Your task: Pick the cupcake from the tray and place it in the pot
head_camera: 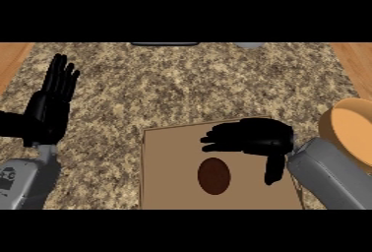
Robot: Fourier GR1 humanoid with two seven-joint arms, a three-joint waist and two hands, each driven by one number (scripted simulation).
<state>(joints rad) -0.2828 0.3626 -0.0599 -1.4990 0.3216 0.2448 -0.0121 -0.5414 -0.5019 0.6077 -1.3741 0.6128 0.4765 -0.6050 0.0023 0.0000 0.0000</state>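
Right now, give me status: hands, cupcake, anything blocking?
Left hand open, resting at left. Right hand open over flat tan tray, just beyond dark brown oval cupcake, not gripping it. Orange round pot at right edge. Nothing between hand and cupcake.

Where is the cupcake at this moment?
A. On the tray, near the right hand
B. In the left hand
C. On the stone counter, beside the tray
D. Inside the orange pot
A: the dark cupcake lies on the brown tray, not held, with the right hand open just beyond it in the view. The left hand rests open at the view's left and holds nothing.
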